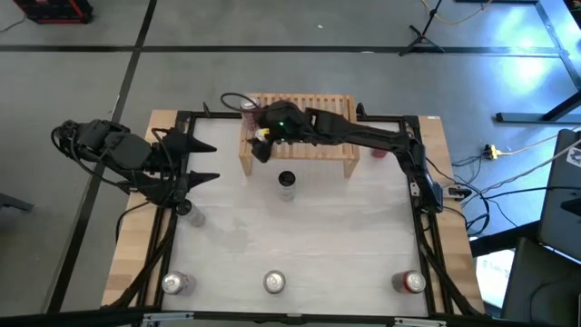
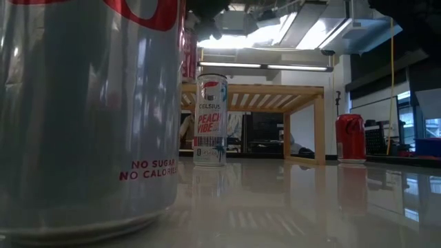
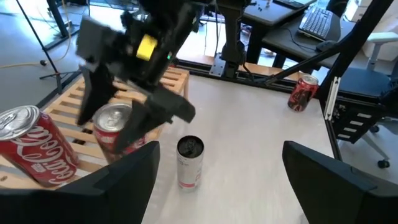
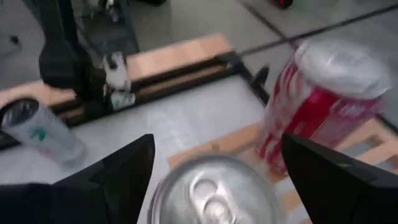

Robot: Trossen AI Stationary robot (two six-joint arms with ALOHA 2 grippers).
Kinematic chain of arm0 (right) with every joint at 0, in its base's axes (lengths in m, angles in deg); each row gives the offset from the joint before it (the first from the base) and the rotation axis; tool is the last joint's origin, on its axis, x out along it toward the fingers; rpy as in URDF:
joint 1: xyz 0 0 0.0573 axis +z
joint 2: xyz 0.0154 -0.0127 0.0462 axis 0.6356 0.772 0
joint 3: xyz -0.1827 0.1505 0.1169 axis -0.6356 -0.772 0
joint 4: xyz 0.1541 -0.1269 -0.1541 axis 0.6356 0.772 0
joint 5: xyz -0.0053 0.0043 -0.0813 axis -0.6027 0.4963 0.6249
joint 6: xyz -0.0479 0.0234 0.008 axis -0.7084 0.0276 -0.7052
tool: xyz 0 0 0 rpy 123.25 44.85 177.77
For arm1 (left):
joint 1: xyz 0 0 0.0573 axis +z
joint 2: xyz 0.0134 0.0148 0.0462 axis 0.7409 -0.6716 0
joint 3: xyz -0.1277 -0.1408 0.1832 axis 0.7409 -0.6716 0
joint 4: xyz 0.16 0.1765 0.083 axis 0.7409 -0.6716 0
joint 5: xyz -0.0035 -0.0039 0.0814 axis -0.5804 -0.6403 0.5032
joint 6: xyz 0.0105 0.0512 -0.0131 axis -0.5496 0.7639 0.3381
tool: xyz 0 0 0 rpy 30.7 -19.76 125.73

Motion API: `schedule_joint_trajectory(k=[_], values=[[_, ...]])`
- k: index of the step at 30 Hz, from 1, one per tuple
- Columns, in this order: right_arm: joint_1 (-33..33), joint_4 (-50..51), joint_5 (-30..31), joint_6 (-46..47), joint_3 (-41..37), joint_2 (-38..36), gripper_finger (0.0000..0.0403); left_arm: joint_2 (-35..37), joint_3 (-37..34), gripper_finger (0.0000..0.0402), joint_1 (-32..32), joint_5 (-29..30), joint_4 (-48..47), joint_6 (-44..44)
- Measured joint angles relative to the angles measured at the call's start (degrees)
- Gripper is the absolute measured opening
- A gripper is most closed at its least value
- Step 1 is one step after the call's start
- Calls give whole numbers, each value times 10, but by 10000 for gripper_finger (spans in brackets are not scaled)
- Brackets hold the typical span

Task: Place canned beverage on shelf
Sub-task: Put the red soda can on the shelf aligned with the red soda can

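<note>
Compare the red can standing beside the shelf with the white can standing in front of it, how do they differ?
The red can is short and solid red; the white can is taller, slimmer, and white with pink lettering. The red can stands just outside the shelf's side leg, while the white can stands in front of the shelf on the open table. Both are upright and untouched.

On the shelf point(image 1: 313, 111), slats from its middle toward 3 o'clock lie free; the 9 o'clock end is blocked by two red cans point(image 3: 118, 127) and the right claw point(image 1: 258, 145). A slim can point(image 1: 287, 183) stands on the table point(image 1: 318, 232) at the shelf's 6 o'clock.
</note>
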Motion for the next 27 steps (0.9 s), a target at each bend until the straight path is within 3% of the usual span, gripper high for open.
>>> schedule_joint_trajectory(k=[21, 27], values=[[-8, -39, 18, -9, -14, 9, 342, 0, 0, 328, 0, 3, 1, 15], [-8, 10, 17, -37, 37, -1, 342, 0, 0, 328, 0, 3, 0, 15]])
